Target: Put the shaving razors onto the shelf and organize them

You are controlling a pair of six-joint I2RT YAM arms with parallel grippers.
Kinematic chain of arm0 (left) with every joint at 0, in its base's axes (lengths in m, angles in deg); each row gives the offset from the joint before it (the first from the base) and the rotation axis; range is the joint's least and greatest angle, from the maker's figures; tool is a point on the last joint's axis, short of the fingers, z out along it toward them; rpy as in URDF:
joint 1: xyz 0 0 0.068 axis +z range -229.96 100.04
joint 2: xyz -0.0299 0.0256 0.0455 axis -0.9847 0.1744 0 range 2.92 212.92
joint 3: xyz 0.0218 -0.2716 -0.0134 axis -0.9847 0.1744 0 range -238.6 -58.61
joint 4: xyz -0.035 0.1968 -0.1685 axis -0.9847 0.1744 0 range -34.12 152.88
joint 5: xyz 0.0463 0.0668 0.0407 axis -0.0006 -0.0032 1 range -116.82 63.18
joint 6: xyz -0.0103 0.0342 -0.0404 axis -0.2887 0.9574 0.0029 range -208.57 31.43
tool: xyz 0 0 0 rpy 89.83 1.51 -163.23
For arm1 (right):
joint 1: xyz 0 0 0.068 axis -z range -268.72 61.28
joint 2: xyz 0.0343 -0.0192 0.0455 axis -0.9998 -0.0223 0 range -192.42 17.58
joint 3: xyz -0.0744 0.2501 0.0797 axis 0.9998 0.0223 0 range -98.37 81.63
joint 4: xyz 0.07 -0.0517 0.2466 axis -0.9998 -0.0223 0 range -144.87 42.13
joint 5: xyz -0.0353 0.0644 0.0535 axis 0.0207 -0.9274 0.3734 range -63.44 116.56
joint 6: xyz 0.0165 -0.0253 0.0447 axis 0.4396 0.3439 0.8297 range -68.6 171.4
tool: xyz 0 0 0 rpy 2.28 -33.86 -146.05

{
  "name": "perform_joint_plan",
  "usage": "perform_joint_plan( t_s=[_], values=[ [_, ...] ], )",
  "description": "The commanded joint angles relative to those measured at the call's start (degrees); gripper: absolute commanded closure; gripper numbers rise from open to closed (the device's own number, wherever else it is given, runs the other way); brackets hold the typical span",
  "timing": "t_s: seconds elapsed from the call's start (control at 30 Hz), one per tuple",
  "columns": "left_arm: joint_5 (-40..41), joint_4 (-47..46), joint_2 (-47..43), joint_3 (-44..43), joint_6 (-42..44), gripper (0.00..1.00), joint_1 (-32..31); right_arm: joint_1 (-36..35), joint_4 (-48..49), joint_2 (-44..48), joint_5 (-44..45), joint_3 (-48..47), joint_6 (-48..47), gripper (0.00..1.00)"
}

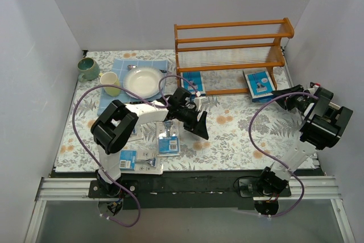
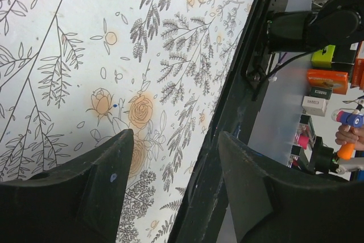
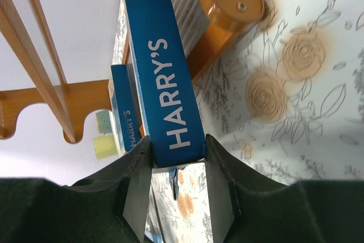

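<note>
The orange-brown shelf (image 1: 233, 55) stands at the back of the table. One razor pack (image 1: 192, 81) leans at the left of its lowest tier. My right gripper (image 1: 280, 93) is shut on another blue razor pack (image 1: 259, 85) and holds it on edge against the shelf's right foot. In the right wrist view the gripper (image 3: 177, 152) clamps the "HARRY'S" pack (image 3: 165, 83) beside the shelf frame (image 3: 227, 4), with a second pack (image 3: 124, 112) behind. My left gripper (image 1: 199, 124) is open and empty above the cloth (image 2: 176, 140). More packs lie at the centre (image 1: 169, 142) and the front left (image 1: 136, 160).
A white plate (image 1: 142, 82), a yellow cup (image 1: 111, 83) and a green mug (image 1: 89, 68) sit at the back left on or near a blue cloth (image 1: 122, 64). White walls enclose three sides. The table's black front edge (image 2: 227, 118) runs in front of my left gripper.
</note>
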Motion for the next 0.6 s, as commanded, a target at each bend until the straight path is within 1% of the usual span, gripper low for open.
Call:
perform_joint_plan(
  t_s=[0.0, 0.1, 0.13, 0.2, 0.23, 0.3, 0.33, 0.4, 0.43, 0.57],
  values=[
    [-1.14, 0.10, 1.06, -2.57, 0.72, 0.40, 0.07, 0.22, 1.54, -3.32, 2.18, -4.99, 1.62, 0.74],
    [-0.70, -0.07, 2.12, -3.36, 0.72, 0.40, -0.02, -0.31, 0.92, -5.43, 3.06, -6.75, 2.50, 0.66],
    [-0.53, -0.07, 2.64, -3.63, 0.72, 0.40, -0.10, -0.49, 0.75, -6.05, 3.41, -7.18, 3.37, 0.58],
    [-0.44, -0.07, 3.08, -4.07, 0.81, 0.40, -0.28, -1.01, -0.13, -6.14, 3.67, -7.45, 3.91, 0.51],
    [-0.35, -0.24, 3.35, -4.68, 0.90, 0.40, -0.37, -1.19, -1.18, -5.53, 3.93, -7.36, 3.82, 0.45],
    [0.00, -0.33, 3.53, -5.12, 0.99, 0.40, -0.54, -1.63, -2.15, -4.48, 3.50, -6.23, 3.82, 0.41],
    [0.00, -0.51, 3.61, -5.64, 0.90, 0.40, -0.72, -1.72, -2.94, -3.25, 3.15, -5.70, 3.73, 0.32],
    [0.00, -0.77, 3.96, -5.91, 0.90, 0.40, -0.81, -1.72, -3.91, -1.84, 3.15, -3.33, 3.56, 0.26],
    [0.00, -0.86, 4.05, -6.09, 0.81, 0.40, -0.81, -1.72, -4.17, -0.61, 3.06, -2.54, 3.21, 0.02],
    [-0.44, -1.21, 3.62, -6.27, 0.99, 0.40, -0.81, -1.63, -6.63, 3.17, 2.88, 0.37, 0.76, 0.01]
  ],
)
